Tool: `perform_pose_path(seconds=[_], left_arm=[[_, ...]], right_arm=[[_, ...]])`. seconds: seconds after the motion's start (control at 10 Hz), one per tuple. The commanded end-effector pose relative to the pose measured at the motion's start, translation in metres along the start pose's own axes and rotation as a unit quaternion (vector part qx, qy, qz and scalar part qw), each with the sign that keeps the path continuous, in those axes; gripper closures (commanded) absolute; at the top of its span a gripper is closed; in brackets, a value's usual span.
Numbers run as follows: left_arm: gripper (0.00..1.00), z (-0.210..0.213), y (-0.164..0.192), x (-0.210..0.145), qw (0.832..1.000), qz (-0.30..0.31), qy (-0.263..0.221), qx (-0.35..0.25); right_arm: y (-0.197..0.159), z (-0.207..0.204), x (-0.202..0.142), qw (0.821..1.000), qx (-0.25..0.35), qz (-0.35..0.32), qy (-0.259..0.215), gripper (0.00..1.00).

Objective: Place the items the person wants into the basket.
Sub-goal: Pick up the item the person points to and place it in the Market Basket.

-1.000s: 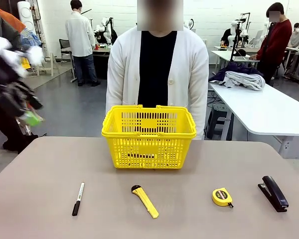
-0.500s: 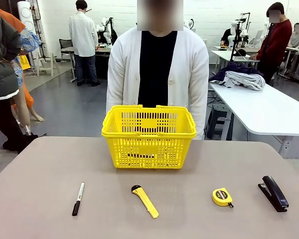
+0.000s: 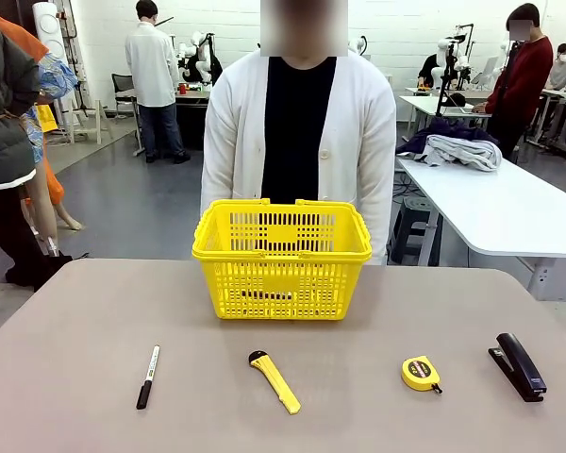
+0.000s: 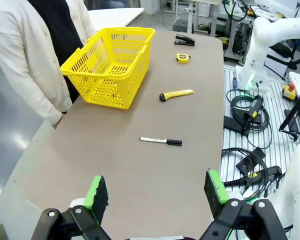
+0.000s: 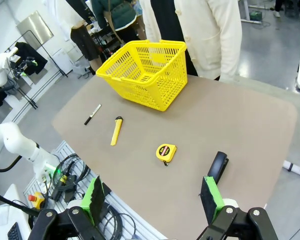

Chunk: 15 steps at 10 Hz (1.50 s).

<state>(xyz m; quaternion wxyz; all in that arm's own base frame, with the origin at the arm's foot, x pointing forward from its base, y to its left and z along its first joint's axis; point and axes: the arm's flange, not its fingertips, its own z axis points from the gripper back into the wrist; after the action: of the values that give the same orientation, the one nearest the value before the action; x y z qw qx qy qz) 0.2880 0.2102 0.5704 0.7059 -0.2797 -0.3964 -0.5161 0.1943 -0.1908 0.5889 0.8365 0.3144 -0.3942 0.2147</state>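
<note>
marker (image 3: 147, 377) with illegible print, near knife (image 3: 274, 382)

The person (image 3: 297, 142) in a white cardigan stood at the far edge of the bench (image 3: 75, 321), just behind the yellow basket (image 3: 281, 260); along the near side lay a black marker (image 3: 148, 377), a yellow utility knife (image 3: 274, 381), a tape measure (image 3: 421, 374) and a black stapler (image 3: 518, 366), left to right, well apart.

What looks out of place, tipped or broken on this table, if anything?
Nothing stands out. The yellow basket stands upright at the far side of the table, and the marker, utility knife, tape measure and stapler lie flat in a row nearer the robot, each apart from the others, none visibly damaged.
</note>
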Motion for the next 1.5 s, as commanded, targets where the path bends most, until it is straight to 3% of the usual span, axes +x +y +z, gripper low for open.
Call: perform_pose_path(seconds=[0.0, 1.4], left_arm=[[0.00, -0.0012, -0.0009, 0.0013, 1.000, 0.001, 0.002, 0.010], [0.00, -0.0009, 0.0019, -0.0015, 1.000, 0.012, 0.008, 0.007]], right_arm=[[0.0001, -0.0016, 0.0004, 1.000, 0.009, 0.006, -0.007, 0.00], [0.0001, -0.0016, 0.0004, 1.000, 0.009, 0.006, -0.007, 0.00]])
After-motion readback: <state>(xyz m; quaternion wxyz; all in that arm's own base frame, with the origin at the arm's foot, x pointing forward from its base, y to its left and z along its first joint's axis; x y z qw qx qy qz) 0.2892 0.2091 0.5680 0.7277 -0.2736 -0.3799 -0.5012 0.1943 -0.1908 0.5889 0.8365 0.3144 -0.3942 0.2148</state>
